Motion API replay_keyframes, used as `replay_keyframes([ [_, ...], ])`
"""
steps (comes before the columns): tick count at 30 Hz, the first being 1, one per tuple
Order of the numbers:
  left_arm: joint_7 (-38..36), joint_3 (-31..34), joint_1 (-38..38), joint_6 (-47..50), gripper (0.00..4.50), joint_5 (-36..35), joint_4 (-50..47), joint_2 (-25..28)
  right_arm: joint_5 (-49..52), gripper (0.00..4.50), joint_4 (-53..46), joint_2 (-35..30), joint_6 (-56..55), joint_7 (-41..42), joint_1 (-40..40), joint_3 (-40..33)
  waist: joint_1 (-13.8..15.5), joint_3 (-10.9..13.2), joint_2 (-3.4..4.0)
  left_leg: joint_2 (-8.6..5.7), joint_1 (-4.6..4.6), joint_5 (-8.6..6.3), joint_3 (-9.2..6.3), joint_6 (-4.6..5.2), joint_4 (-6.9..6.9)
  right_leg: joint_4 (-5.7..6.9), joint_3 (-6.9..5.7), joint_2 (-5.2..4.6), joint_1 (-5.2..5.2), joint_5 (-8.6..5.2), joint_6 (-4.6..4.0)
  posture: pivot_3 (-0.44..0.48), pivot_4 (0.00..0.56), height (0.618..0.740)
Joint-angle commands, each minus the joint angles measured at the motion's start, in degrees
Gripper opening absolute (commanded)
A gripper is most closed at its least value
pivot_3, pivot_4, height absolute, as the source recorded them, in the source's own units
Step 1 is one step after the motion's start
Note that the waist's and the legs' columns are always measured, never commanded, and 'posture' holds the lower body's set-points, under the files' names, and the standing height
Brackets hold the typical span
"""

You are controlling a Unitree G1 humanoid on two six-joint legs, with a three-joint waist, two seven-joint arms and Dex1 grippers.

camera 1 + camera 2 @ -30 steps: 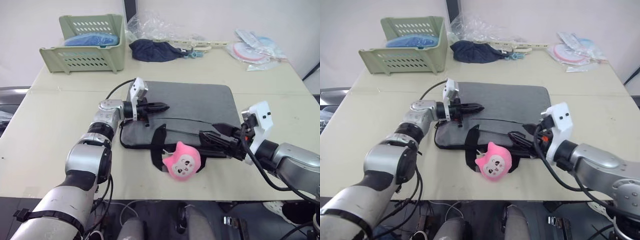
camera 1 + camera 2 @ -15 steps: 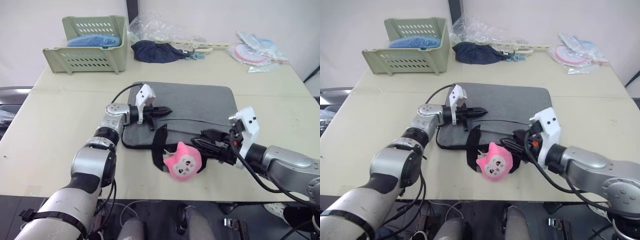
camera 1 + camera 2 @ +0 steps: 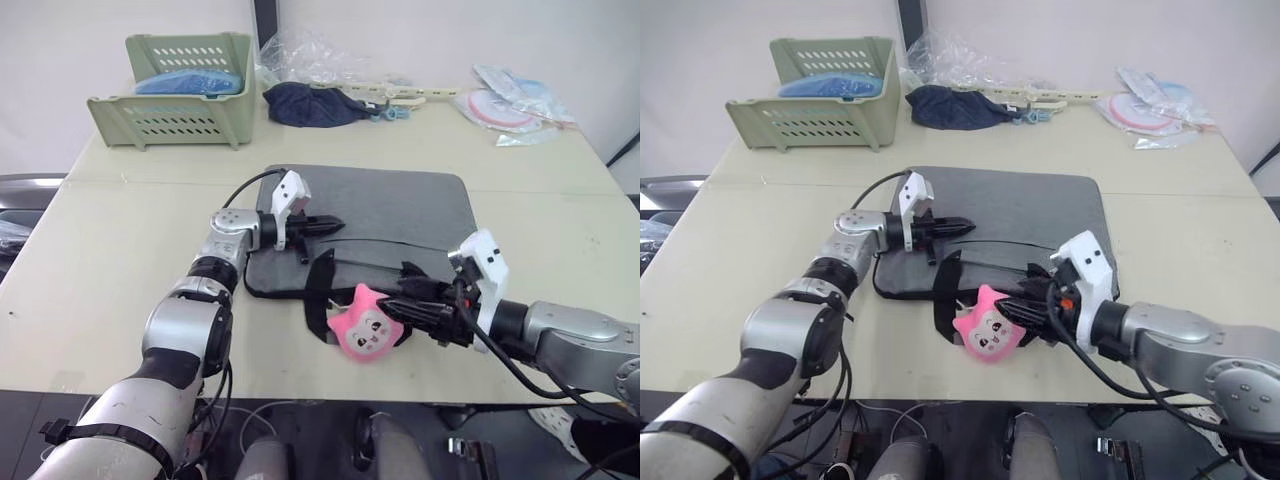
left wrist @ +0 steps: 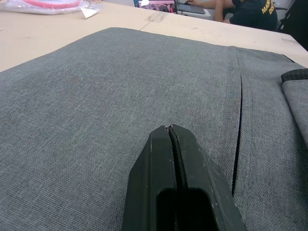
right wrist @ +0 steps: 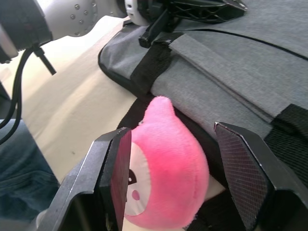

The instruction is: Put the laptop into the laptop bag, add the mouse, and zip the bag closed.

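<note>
Beige tabletop under bright light, and at its far left a pale green slotted plastic basket sits well away from the work. Moving right, the left gripper lies on the flat grey fabric laptop bag, its two black fingers pressed together with nothing between them, tip resting on the weave near the dark zipper line. Next, at the bag's near edge, a pink round plush toy with a face lies on the black strap handle. The right gripper straddles that plush, jaws spread wide on either side, not yet touching. Risk here, as I read it: closing now grabs the toy, and could snag the strap beneath and drag the bag.
</note>
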Motion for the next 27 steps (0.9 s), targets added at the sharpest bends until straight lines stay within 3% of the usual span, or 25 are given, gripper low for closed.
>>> replay_keyframes([
  [1, -0.79, -0.67, 2.14, 1.56, 0.08, 1.60, 2.48, -0.71, -1.19, 3.07, -0.84, -1.07, -0.57, 4.38, -0.54, 1.26, 0.03, 0.00, 0.00, 0.00, 0.00, 0.00, 0.00, 0.00, 0.00, 0.00, 0.00, 0.00, 0.00, 0.00, 0.00, 0.000, 0.150, 0.740],
  [12, -0.29, -0.12, 2.12, 1.81, 0.08, 1.48, 2.36, -0.97, -14.39, 3.07, 3.38, -0.70, -2.17, 15.45, -0.88, 5.48, 0.29, 0.00, 0.00, 0.00, 0.08, -0.02, 0.00, 0.03, 0.01, -0.02, -0.01, 0.00, 0.08, 0.00, 0.00, 0.000, 0.150, 0.740],
  [27, 0.48, 0.63, 2.27, 1.91, 0.08, 1.17, 2.18, -0.99, -19.71, 3.07, 3.32, -0.02, -1.16, 20.59, -1.45, 9.25, 0.33, 0.00, 0.00, 0.00, 0.36, -0.02, 0.00, 0.04, -0.03, -0.07, -0.03, 0.01, 0.40, 0.00, 0.01, 0.000, 0.150, 0.740],
])
